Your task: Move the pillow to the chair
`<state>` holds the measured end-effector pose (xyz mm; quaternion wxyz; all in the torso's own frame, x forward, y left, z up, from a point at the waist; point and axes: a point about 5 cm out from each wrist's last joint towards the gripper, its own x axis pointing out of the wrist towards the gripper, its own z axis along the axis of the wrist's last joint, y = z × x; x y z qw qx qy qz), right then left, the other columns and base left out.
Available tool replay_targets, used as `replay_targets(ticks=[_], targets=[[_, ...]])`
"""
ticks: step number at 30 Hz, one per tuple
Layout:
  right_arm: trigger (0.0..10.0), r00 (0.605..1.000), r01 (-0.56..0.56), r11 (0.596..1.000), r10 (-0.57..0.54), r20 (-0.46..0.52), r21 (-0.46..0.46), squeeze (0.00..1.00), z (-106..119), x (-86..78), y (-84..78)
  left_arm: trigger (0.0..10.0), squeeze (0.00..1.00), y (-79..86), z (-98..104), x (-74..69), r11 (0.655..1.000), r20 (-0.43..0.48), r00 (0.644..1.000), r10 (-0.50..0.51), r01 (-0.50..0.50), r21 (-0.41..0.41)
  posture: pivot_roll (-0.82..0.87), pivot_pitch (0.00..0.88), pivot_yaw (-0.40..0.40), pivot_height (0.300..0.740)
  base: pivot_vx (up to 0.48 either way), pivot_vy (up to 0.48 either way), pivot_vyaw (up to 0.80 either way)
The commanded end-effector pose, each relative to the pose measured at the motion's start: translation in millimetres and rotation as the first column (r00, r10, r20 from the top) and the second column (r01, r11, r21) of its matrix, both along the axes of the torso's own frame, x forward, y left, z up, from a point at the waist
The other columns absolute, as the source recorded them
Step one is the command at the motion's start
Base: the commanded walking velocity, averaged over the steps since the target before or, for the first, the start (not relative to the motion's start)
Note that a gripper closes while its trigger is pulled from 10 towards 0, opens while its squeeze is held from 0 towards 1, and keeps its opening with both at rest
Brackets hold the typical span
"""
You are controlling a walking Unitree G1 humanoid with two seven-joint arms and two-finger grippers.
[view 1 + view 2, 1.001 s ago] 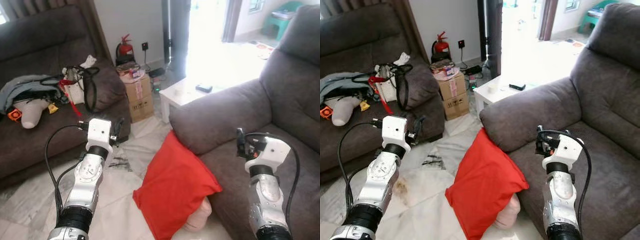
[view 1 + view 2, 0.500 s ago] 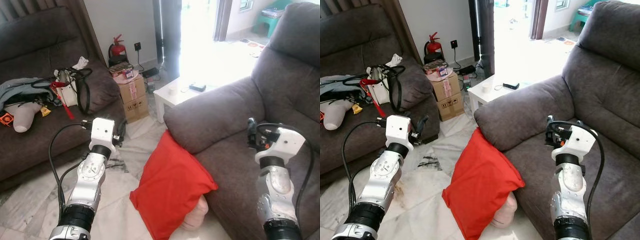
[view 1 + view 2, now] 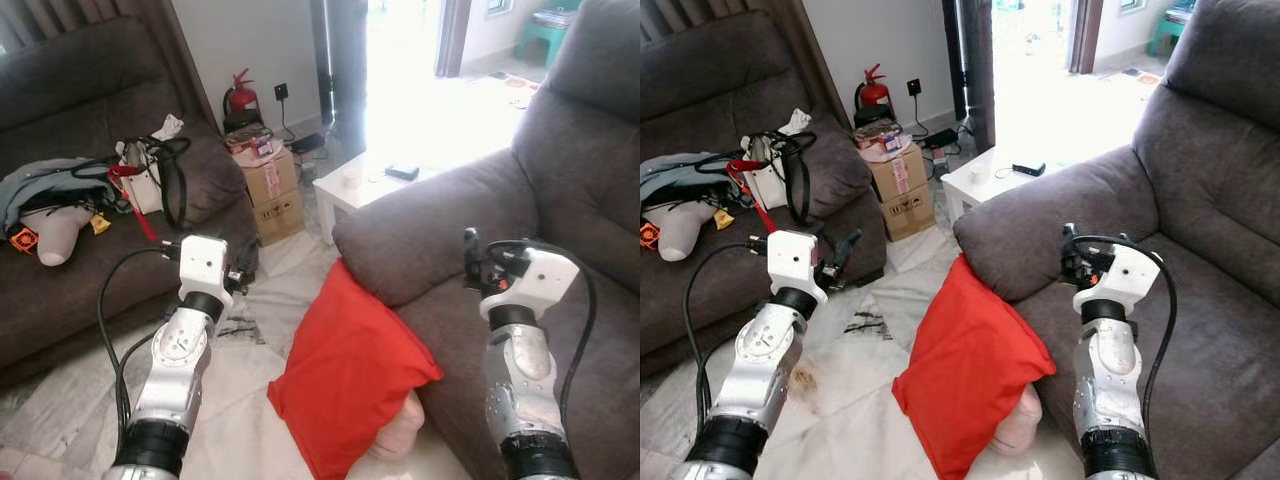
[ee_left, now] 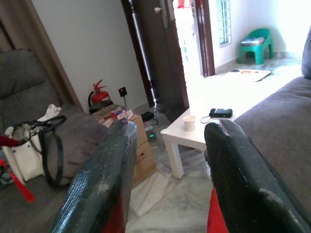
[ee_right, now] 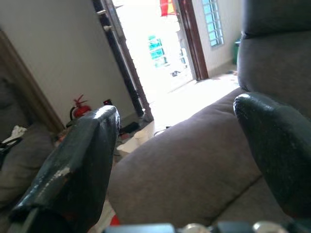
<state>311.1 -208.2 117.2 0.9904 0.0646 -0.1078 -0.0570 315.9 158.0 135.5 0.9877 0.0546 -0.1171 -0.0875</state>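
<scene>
Pillow [image 3: 350,375], red and plump, leans tilted against the front of the grey chair [image 3: 560,200], its top corner tucked under the chair's armrest [image 3: 430,230] and its lower part resting on a pale rounded object [image 3: 395,435] on the marble floor [image 3: 240,420]. Neither gripper touches it.

Both silver arms rise from the bottom of the head views with forearms nearly upright and wrists bent forward. The left gripper [image 4: 167,160] is held up over the floor between the dark sofa [image 3: 60,290] and the pillow, aimed towards the doorway; its two black fingers [image 4: 104,184] are spread apart with nothing between them, and red of the pillow shows low between them in the left wrist view. The right gripper [image 5: 180,145] is raised over the chair's seat, just in front of the armrest, with a black cable looping from its wrist; its fingers [image 5: 77,160] are likewise parted and empty, looking along the armrest.

Beyond the pillow stand a white side table [image 3: 365,185] and a cardboard box [image 3: 272,190], with a red fire extinguisher [image 3: 240,98] by the wall. Bags [image 3: 150,175] and clothes lie on the sofa.
</scene>
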Motion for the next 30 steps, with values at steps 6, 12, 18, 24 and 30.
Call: replay_targets(ticks=[6,12,18,24,30], targets=[[10.0,0.998,-0.052,0.998,0.053,0.042,-0.022,0.0,14.4,4.9,5.2,10.0,0.0,-0.6,3.1,2.5,1.0,-0.005,1.0,-0.004,0.004,0.021,-0.1,0.0,0.112,0.74,0.0,0.0,0.0],[10.0,0.995,-0.093,0.995,0.094,0.042,-0.034,0.0,19.4,10.5,8.9,10.0,0.0,-1.0,4.2,3.5,1.0,-0.005,1.0,0.015,-0.015,0.005,-0.11,0.0,0.092,0.74,0.0,0.0,0.0],[10.0,0.993,-0.109,0.993,0.11,0.045,-0.035,0.0,23.6,19.0,8.7,10.0,0.0,-8.5,7.1,9.4,1.0,0.002,1.0,0.0,0.0,0.002,-0.09,0.0,0.063,0.74,0.0,0.0,0.0],[10.0,0.985,-0.166,0.985,0.168,0.048,-0.043,0.0,31.7,29.9,19.0,10.0,0.0,-12.1,13.4,12.5,1.0,0.027,1.0,0.013,-0.013,-0.012,-0.08,0.0,0.035,0.74,0.0,0.0,0.0],[10.0,0.979,-0.193,0.98,0.196,0.055,-0.053,0.0,35.9,34.1,22.9,10.0,0.0,-15.2,15.7,15.8,0.999,0.035,0.999,0.025,-0.024,-0.023,-0.06,0.0,0.027,0.74,0.0,0.0,0.0]])
